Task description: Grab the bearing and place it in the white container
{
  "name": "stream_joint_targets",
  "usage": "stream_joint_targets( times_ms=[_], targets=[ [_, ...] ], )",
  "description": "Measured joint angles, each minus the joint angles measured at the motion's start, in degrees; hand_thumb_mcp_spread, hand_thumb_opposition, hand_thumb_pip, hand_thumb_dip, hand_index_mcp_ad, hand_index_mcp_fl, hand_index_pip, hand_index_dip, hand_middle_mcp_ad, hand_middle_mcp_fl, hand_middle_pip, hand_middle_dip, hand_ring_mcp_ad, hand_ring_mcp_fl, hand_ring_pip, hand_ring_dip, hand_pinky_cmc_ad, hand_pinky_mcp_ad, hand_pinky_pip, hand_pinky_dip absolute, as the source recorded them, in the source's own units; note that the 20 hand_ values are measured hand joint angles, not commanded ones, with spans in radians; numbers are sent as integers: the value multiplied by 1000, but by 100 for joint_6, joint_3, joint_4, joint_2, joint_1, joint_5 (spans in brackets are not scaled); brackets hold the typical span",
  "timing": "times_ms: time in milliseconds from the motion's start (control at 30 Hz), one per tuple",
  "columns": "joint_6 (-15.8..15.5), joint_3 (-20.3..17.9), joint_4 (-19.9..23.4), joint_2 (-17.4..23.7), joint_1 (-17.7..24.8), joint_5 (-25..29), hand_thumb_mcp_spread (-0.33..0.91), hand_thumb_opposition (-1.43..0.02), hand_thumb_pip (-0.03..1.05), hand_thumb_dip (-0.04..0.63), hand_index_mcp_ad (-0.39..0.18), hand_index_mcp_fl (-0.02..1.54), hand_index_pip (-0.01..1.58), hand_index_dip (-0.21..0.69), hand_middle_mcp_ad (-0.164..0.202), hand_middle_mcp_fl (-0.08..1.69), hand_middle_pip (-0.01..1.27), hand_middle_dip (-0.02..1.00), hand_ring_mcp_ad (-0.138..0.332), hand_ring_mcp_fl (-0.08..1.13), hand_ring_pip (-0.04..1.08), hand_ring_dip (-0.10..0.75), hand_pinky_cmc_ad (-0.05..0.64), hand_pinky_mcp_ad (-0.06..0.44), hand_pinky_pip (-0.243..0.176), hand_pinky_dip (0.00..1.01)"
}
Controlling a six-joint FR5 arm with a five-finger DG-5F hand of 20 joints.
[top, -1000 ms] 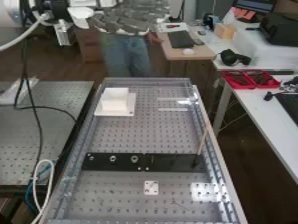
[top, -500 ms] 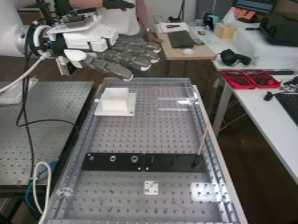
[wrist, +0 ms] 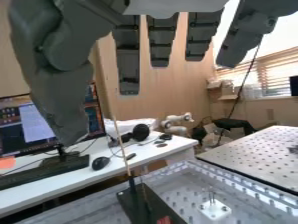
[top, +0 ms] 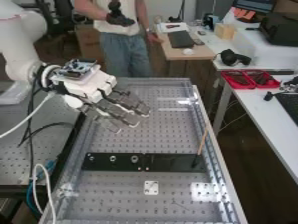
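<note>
The hand (top: 118, 109) is over the left far part of the perforated bench, fingers straight and spread, with nothing in it. It covers the place of the white container. Nearer the view's bottom, a small ring-shaped bearing (top: 135, 159) sits on the black plate (top: 174, 162), with another round metal part (top: 112, 158) to its left. The hand is clearly apart from them. In the wrist view the dark fingers of the hand (wrist: 161, 42) hang straight, apart from the thumb. The black plate (wrist: 151, 204) lies below them.
A thin wooden stick (top: 202, 141) rises from the black plate's right end. A small white plate (top: 151, 188) lies nearer the camera. Raised clear rails (top: 213, 145) edge the bench. A white table (top: 256, 107) with red trays (top: 249, 79) stands at the right, and cables hang at the left.
The hand has come down from the upper left, over the bench's far left part, and now covers the white container seen earlier. The parts on the black plate have not moved.
</note>
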Motion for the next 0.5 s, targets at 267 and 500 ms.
stream_joint_targets(
  times_ms=[267,500],
  targets=[
    [245,-65,492,-528,54,552,401,-789,552,223,-63,208,1059,138,52,10,138,175,133,0,87,44,316,227,-86,176],
    [601,-14,645,-934,97,933,405,-803,559,220,-63,208,1185,127,52,10,136,175,131,0,87,44,333,241,-86,176]
  ],
)
